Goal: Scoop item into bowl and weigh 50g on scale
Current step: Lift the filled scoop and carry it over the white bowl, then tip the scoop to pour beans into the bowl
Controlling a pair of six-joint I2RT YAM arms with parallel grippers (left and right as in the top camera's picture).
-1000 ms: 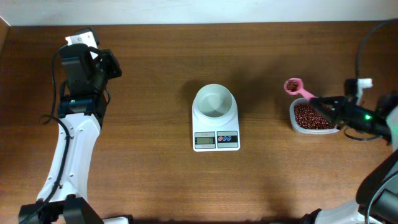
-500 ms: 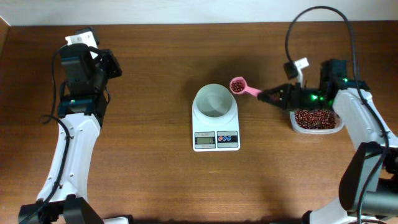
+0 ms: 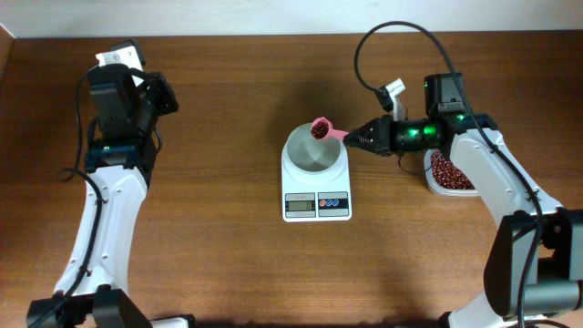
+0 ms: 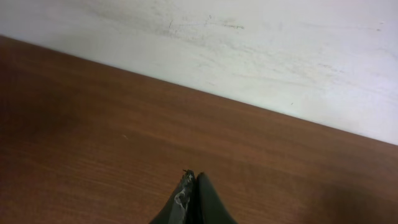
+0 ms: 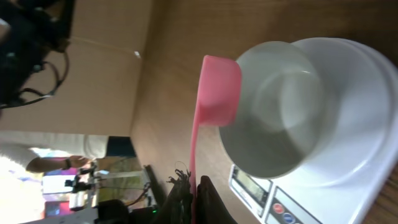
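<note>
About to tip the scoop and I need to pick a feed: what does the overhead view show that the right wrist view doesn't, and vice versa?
Only overhead: the beans loaded in the scoop, the tub of more beans beside the right arm, and the left arm far off to the side.
Only right wrist: the back of the scoop's cup, which hides its load, and a close look at the right gripper pinching the handle.
Both: the pink scoop at the rim of the bowl, which looks empty and stands on the scale.

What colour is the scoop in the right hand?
The scoop is pink, clearest in the right wrist view.
</note>
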